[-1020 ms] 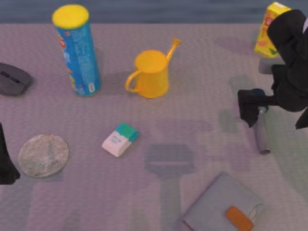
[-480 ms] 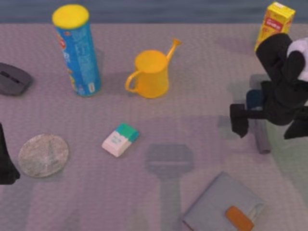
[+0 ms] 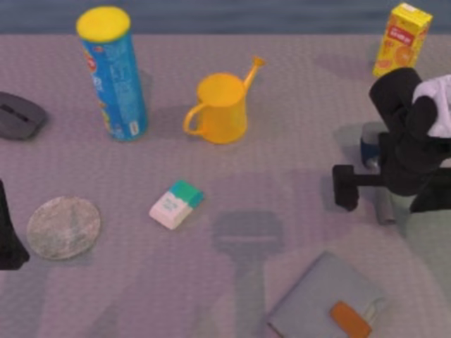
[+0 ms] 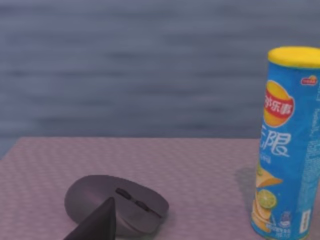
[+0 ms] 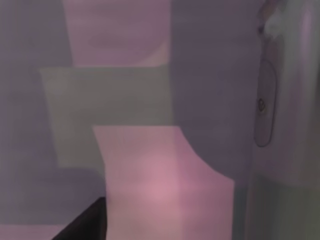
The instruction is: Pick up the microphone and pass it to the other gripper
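From above, the right pincer (image 3: 352, 184) is seen low over the right side of the counter (image 3: 282, 141), its arm lying across the microphone (image 3: 371, 144). The microphone rests on the counter, navy head toward the far edge; only a part of the head and the end of the grey handle show past the arm. One dark finger is seen just left of the handle; the other is hidden by the arm, so whether the pincer is apart or together cannot be told. A good grasp is judged to need the fingers straddling the handle mid-length, square to it, and closed before any lift. The left pincer (image 3: 10, 243) is parked at the left edge, its state not discernible.

In the left wrist view, only a dark fingertip, a grey mouse (image 4: 117, 202) and a blue can (image 4: 287, 140) are shown.

In the right wrist view, the handle is seen very close beside the camera, with its switch visible; the head is cut off.
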`<state>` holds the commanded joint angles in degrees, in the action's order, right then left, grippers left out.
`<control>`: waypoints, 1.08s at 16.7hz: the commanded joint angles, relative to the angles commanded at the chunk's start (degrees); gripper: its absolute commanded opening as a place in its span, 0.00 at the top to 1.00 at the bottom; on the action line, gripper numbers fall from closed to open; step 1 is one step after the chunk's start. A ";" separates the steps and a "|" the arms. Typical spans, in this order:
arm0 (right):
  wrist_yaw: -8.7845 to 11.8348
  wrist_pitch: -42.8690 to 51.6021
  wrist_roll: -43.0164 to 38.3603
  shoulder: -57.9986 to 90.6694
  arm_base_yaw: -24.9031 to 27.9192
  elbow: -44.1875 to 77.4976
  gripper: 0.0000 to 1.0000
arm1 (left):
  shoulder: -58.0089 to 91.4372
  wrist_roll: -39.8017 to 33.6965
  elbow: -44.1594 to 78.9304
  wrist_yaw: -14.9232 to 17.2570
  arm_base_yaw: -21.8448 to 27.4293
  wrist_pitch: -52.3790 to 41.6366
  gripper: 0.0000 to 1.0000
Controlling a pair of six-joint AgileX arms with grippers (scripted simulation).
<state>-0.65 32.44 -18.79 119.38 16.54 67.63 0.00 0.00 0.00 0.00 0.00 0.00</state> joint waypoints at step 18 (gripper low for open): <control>0.00 0.00 0.00 0.00 0.00 0.00 1.00 | 0.00 0.00 0.00 0.00 0.00 0.00 0.00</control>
<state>-0.65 32.44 -18.79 119.38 16.54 67.63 0.00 0.00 0.00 0.00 0.00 0.00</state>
